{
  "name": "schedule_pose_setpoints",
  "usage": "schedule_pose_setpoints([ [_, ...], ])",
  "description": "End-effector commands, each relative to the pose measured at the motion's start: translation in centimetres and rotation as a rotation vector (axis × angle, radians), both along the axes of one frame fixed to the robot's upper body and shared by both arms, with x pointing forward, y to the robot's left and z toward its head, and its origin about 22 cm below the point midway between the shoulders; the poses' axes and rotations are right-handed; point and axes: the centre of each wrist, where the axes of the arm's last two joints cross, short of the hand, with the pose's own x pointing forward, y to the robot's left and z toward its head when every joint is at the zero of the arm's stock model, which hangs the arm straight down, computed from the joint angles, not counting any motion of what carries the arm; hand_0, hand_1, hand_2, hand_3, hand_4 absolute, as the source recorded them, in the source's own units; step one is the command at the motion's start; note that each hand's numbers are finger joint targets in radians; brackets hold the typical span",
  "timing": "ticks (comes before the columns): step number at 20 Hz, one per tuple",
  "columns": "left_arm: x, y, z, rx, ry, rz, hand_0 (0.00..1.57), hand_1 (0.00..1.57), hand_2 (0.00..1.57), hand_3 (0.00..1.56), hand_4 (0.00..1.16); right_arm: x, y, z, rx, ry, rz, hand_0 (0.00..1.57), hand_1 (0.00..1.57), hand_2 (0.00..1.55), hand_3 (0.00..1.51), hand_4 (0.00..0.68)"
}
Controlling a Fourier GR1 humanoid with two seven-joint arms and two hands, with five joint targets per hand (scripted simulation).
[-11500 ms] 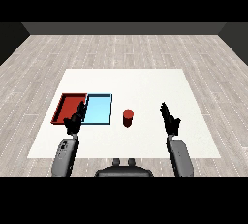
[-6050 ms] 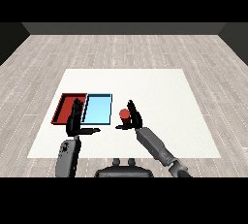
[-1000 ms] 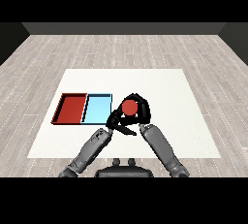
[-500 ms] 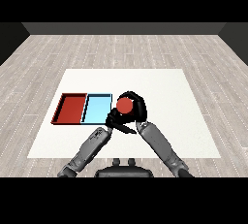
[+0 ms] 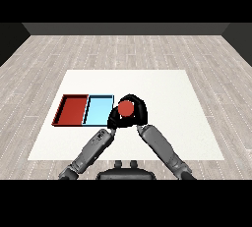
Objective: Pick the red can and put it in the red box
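- Right hand (image 5: 139, 111) curls round the red can (image 5: 126, 108), just right of the light blue tray (image 5: 98, 110); left hand (image 5: 113, 119) meets it from below-left, fingers bent against the can.
- White table (image 5: 167, 88): wide bare surface right of and beyond the hands.
- Both forearms angle inward, converging at the can.
- Red tray (image 5: 72, 109) lies left, touching the blue tray's edge.

You will find nothing to read here: no text, label, brand, number or sign shows on the red can (image 5: 126, 108), on either tray, or anywhere on the white table (image 5: 162, 86).
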Motion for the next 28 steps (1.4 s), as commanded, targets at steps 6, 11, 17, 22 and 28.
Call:
schedule_pose_setpoints([
  [6,0.5,-0.8,0.6,0.004,0.024,0.022,1.57,1.57,1.57,1.5,1.13,-0.7,0.5,1.5,0.025,-0.003,0.013,1.57,1.57,1.47,1.4,0.631],
  [11,-1.1,0.0,1.0,-0.002,0.012,0.04,1.57,1.57,1.57,1.49,1.13,1.2,-0.1,-0.2,0.05,0.016,0.019,1.54,1.54,1.45,1.38,0.538],
  [17,0.1,-0.5,0.3,0.002,0.001,0.049,1.57,1.57,1.57,1.5,1.13,-0.3,0.2,-0.4,-0.124,0.063,0.022,0.0,0.0,0.0,0.0,0.0],
  [22,-0.8,0.2,0.7,0.032,-0.01,0.067,1.57,1.57,1.57,1.5,1.13,0.1,-0.2,1.5,-0.102,0.047,-0.032,0.0,0.0,0.0,0.0,0.0],
  [28,-0.5,0.4,-0.9,0.025,0.004,0.061,1.57,1.57,1.57,1.5,1.14,-1.5,0.7,0.1,-0.078,0.068,-0.043,0.0,0.0,0.0,0.0,0.0],
])
